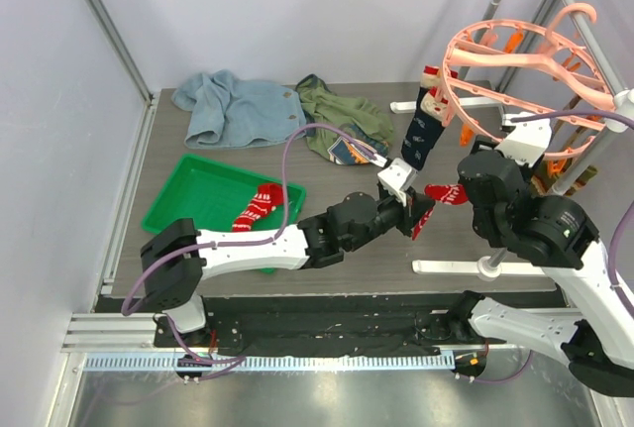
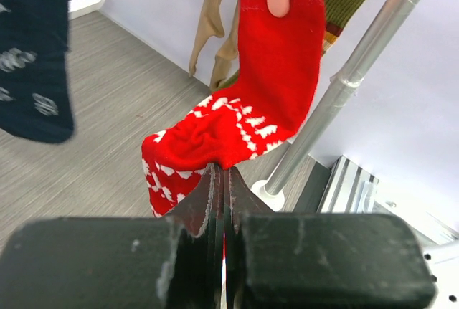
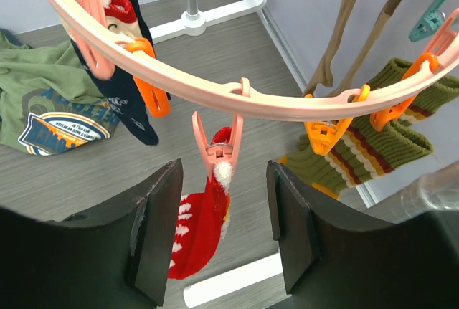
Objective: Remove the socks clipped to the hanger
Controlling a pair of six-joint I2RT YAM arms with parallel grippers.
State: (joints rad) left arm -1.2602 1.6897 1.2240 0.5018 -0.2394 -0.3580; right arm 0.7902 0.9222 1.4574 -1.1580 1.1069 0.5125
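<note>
While the red sock (image 2: 251, 101) hung from a pink clip (image 3: 217, 148) on the hanger (image 3: 287, 105), the left gripper (image 2: 224, 180) was clamped on its foot (right gripper (image 3: 224, 187) open, facing that clip). Risk: a hard tug could unhook the hanger.

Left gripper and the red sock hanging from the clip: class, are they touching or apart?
Touching. The left wrist view shows the left gripper shut, pinching a fold of the red sock.

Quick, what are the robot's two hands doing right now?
Left gripper: jaws closed, pinching the red sock.
Right gripper: jaws open, holding nothing; the pink clip shows between them.
</note>
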